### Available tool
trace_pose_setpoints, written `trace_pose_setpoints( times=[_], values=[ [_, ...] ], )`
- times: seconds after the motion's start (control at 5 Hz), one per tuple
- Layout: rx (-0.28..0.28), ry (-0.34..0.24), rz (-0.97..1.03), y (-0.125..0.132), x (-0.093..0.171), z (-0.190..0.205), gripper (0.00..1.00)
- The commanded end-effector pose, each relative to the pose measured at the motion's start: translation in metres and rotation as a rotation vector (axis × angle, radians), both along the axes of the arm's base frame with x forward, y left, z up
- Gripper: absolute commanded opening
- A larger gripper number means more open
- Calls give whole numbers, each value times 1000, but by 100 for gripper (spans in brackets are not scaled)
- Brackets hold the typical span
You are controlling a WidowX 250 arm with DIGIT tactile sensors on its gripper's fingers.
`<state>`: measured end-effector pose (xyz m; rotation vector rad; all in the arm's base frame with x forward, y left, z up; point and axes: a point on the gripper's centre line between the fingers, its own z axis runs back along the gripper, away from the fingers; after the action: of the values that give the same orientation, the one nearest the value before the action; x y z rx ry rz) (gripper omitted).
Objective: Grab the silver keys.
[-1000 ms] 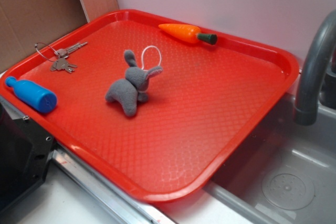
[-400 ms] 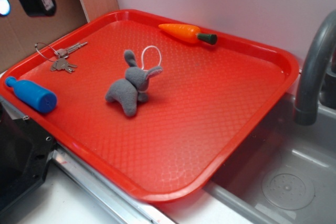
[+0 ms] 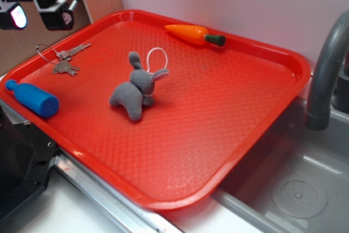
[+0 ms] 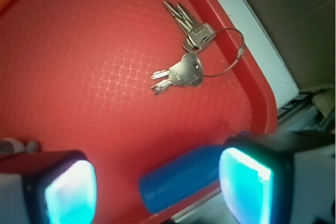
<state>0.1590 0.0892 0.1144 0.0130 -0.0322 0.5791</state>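
Note:
The silver keys (image 3: 66, 60) lie on a thin wire ring near the far left rim of the red tray (image 3: 218, 124). In the wrist view the keys (image 4: 186, 61) sit in the upper middle of the frame, flat on the tray (image 4: 79, 77). My gripper (image 3: 37, 16) hangs in the air at the top left, above and a little left of the keys, not touching them. It is open, with its two glowing pads (image 4: 244, 184) wide apart and nothing held between them (image 4: 157, 184).
A blue toy bottle (image 3: 32, 98) lies on the tray's left edge, below the keys. A grey plush rabbit (image 3: 136, 88) sits mid-tray and an orange toy carrot (image 3: 193, 34) at the far rim. A grey faucet (image 3: 327, 64) and sink basin (image 3: 297, 189) are on the right.
The gripper has come into view at the top left and moved right and down toward the keys. Nothing on the tray has moved.

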Motion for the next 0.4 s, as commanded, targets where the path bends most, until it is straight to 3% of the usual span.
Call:
trace_pose_setpoints(
  times=[0.0,0.2],
  values=[
    [-24,-50,87,32,16,0,100],
    [-31,-36,118,39,22,-6,100]
  ],
)
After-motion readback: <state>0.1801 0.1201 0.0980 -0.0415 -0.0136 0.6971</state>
